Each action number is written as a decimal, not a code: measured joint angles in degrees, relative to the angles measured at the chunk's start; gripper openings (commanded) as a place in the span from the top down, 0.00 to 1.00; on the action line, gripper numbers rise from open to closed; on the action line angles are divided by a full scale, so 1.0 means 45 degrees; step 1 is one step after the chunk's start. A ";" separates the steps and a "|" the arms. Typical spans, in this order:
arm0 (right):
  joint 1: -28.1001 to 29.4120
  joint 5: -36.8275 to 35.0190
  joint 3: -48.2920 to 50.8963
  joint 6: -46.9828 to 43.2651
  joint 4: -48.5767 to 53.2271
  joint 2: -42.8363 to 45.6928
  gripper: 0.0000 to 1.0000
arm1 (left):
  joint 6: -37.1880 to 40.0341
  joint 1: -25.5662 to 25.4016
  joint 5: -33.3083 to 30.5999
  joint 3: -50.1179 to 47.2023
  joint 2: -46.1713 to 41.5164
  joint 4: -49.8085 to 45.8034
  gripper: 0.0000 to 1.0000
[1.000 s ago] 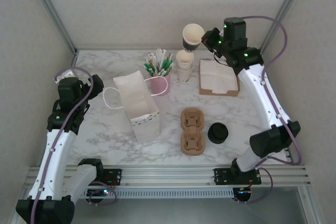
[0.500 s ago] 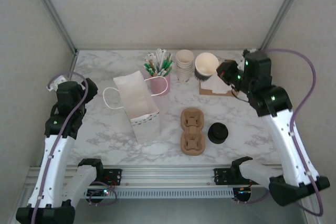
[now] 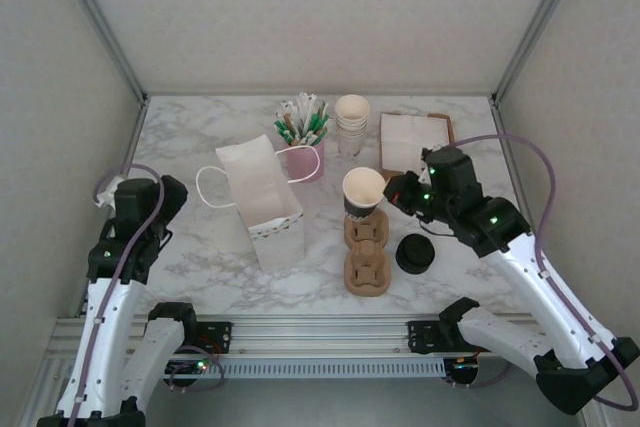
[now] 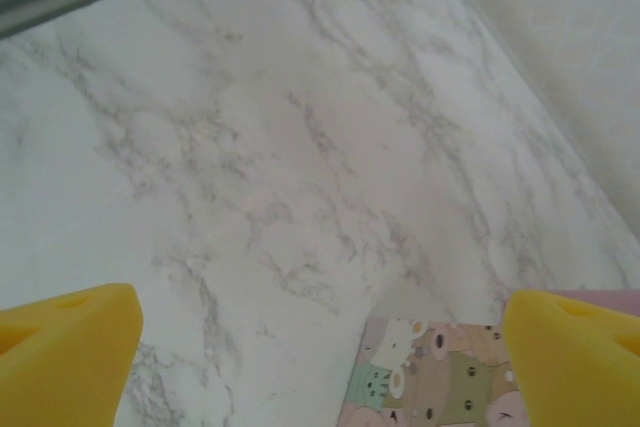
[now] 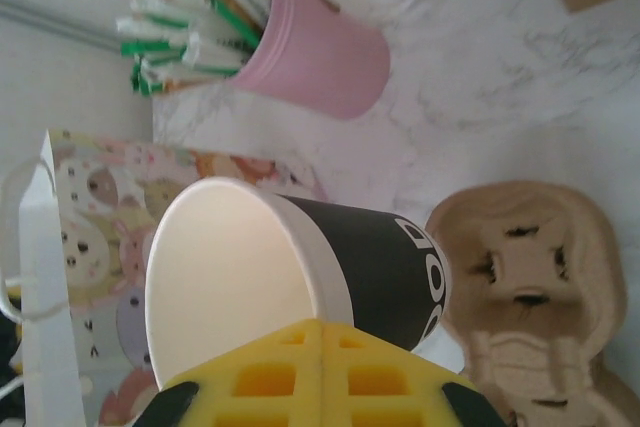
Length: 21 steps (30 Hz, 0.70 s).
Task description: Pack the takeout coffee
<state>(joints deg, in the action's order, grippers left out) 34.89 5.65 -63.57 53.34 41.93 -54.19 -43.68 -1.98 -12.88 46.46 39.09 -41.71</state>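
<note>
My right gripper (image 3: 393, 193) is shut on the rim of a lidless paper cup (image 3: 362, 192) with a black outside and a cream inside. It holds the cup just over the far end of the brown pulp carrier (image 3: 366, 252). In the right wrist view the cup (image 5: 300, 267) tilts above the yellow fingers (image 5: 322, 367), with the carrier (image 5: 525, 277) to its right. A pile of black lids (image 3: 415, 253) lies right of the carrier. A lidded takeout coffee is out of view. My left gripper (image 3: 160, 202) hangs open at the left, its yellow fingertips (image 4: 60, 357) wide apart over bare marble.
A white paper bag (image 3: 262, 197) with a cartoon print stands left of the carrier. Behind it are a pink cup of stir sticks (image 3: 305, 152), a stack of lidless cream cups (image 3: 351, 123) and a napkin box (image 3: 412, 137). Frame posts and walls enclose the table.
My right arm has carried the cup from the back right, past the cup stack, forward and down to the carrier. The left arm has drawn back slightly toward the near edge.
</note>
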 measured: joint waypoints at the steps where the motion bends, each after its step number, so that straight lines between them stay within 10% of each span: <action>1: 0.0311 -0.0005 0.0092 0.0087 -0.0102 -0.0039 1.00 | -0.0068 0.0005 0.0010 -0.0185 -0.0024 -0.0073 0.07; 21: 0.4075 -0.0699 0.0889 0.1404 -0.2885 -0.2759 1.00 | 0.0913 0.0005 0.0019 -0.0690 0.0913 0.0175 0.04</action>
<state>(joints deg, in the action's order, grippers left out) 53.23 2.50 -59.57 59.66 28.95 -66.61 -39.57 -1.96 -12.80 43.35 43.20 -40.93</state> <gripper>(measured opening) 0.050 0.952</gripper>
